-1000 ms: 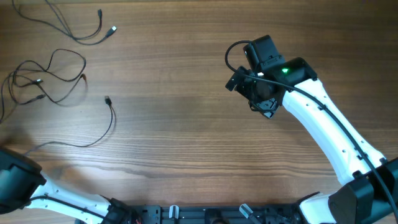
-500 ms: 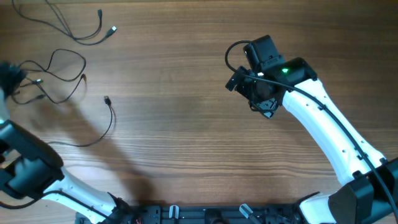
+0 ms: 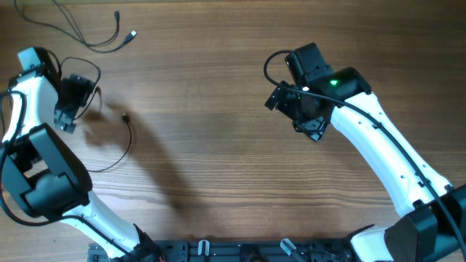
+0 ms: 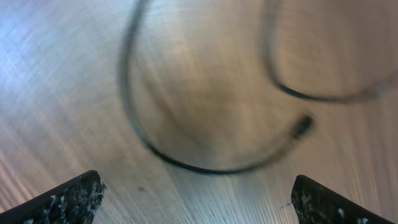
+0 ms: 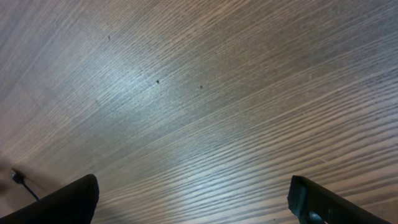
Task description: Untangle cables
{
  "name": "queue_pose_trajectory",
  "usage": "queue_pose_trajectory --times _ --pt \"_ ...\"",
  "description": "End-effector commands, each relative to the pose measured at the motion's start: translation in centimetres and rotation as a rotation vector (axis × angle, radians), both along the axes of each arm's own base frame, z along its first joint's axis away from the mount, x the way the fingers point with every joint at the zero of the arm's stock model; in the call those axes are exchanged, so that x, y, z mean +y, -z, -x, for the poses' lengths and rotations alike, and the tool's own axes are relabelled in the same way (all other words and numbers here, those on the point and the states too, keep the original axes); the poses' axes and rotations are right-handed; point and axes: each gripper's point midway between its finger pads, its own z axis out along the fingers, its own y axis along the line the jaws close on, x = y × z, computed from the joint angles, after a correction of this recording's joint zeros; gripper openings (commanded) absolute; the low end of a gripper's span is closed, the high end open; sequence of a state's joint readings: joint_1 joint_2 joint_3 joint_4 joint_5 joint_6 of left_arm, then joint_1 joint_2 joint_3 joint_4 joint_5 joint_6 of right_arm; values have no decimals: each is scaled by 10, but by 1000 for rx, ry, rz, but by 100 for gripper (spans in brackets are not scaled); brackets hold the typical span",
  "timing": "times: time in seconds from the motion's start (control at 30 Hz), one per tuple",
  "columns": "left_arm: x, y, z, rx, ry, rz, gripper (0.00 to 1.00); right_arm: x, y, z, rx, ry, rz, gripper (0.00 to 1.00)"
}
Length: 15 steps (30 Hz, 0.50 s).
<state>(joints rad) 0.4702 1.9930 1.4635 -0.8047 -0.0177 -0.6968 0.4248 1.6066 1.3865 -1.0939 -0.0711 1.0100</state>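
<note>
Several thin black cables lie at the table's far left. One cable [image 3: 87, 42] with two plugs lies at the top left. A tangle of loops [image 3: 86, 73] lies under my left gripper [image 3: 67, 102]. A single cable [image 3: 129, 138] with a small plug curves below it. My left gripper is open and empty above the tangle; its wrist view shows blurred loops [image 4: 186, 163] and a plug end [image 4: 303, 126] between the wide-apart fingertips [image 4: 199, 202]. My right gripper [image 3: 297, 109] is open and empty above bare wood at the right; its fingertips [image 5: 199, 202] stand wide apart.
The wooden table [image 3: 218, 160] fills the view. The right arm's thick black cable [image 3: 273, 62] loops at its wrist. A black rail with clamps [image 3: 240, 249] runs along the front edge. A cable plug [image 5: 18, 179] shows at the right wrist view's left edge.
My left arm has swung up from the bottom left corner to over the tangle at the far left. The right arm has not moved.
</note>
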Motion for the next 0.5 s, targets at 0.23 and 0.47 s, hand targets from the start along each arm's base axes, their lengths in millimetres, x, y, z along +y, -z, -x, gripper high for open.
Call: queue_pose_trajectory --times 0.23,0.47 --pt "26 10 4 -83 -305 -4 100 5 2 -5 -5 -20 -4 100" --pt "20 34 11 -23 -324 30 97 8 0 -11 -31 -19 -16 100"
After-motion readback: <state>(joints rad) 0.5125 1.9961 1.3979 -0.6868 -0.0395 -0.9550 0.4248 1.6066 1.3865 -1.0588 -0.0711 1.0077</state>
